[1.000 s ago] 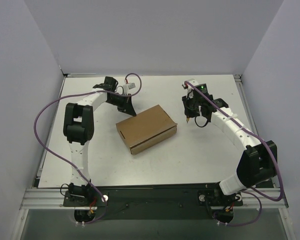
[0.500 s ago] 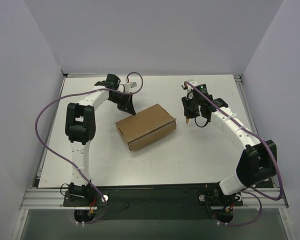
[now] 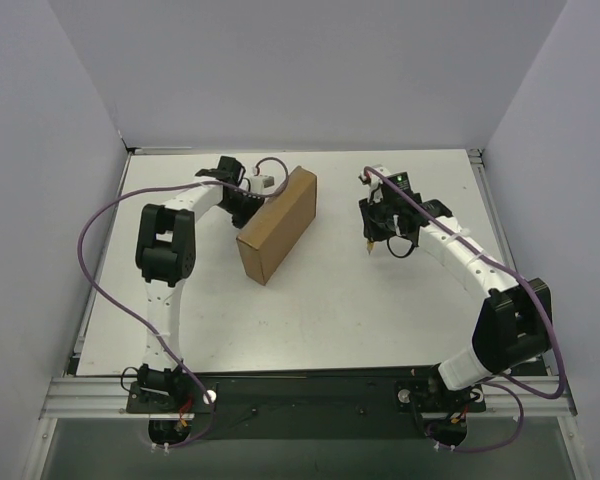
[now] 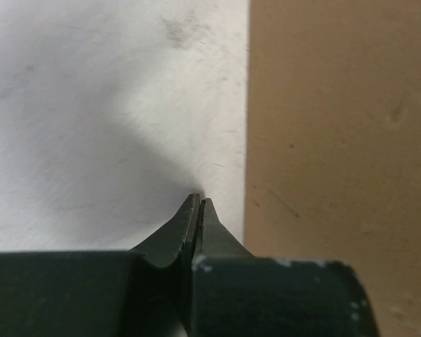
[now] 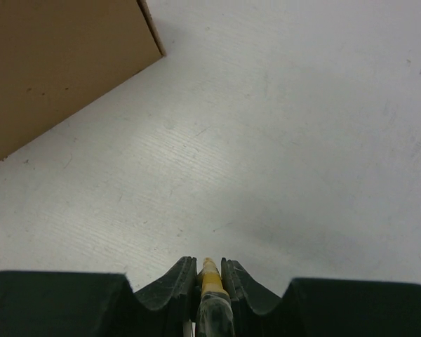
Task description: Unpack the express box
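Express box [image 3: 278, 222] is seen from above lying aslant, left of centre, with the left gripper [image 3: 244, 203] just beside it. At the left wrist, the fingers are pressed together and empty: a nudge could skid or tip the box. At the right wrist, a yellow utility knife [image 5: 209, 281] is pinched by the right gripper [image 5: 209, 263]; it could slip once pressed.

Express box [image 3: 277, 224]: plain brown cardboard, flat rectangular, lid closed, no flaps loose. It appears to stand on one long side edge, a narrow face up and a broad face toward 3 o'clock. The long axis runs from 1 o'clock to 7 o'clock. It rests on the counter [image 3: 380, 320], slightly toward 11 o'clock of centre. Left wrist view: the broad face [image 4: 337, 140] shows small scuffs. Right wrist view: one corner [image 5: 56, 63] shows at upper left.
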Robot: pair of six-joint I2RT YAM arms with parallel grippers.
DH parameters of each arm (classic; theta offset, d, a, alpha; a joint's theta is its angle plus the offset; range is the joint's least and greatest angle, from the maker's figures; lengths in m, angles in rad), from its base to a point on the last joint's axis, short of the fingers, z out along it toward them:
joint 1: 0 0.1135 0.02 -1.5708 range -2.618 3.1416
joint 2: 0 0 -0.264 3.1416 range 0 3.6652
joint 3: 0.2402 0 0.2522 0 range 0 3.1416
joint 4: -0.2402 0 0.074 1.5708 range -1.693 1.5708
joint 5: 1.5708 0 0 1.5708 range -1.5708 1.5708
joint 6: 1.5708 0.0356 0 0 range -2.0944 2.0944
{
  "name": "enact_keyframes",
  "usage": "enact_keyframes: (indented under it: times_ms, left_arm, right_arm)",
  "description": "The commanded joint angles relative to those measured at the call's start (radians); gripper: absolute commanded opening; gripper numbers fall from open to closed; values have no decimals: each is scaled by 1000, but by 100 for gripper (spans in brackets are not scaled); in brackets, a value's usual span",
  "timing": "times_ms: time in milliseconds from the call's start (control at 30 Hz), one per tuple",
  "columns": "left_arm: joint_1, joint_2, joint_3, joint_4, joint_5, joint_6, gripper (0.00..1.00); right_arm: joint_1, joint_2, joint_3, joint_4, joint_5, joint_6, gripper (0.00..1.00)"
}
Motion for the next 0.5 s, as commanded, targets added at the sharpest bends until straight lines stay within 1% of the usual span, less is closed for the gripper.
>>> enact_keyframes:
  times_ms: [0,133,233,333,400,433,467]
  left_arm:
    - [-18,0,-54,-30,174,4,0]
    - [-38,-29,-112,-21,254,-9,0]
    - [-43,-58,-177,11,277,-46,1]
    - [-38,-103,-235,30,270,-66,3]
    - [-14,-124,-263,42,262,-81,5]
    - [1,-141,-266,42,259,-85,8]
    - [35,-147,-266,42,256,-90,10]
  right_arm:
    - [49,48,66,43,-19,18,0]
    - [84,112,133,58,-29,20,0]
    - [98,161,187,64,-30,26,0]
    - [106,195,233,63,-33,29,0]
    - [106,201,248,63,-44,18,0]
    - [106,200,259,57,-52,6,0]
    - [106,197,264,51,-65,-9,0]
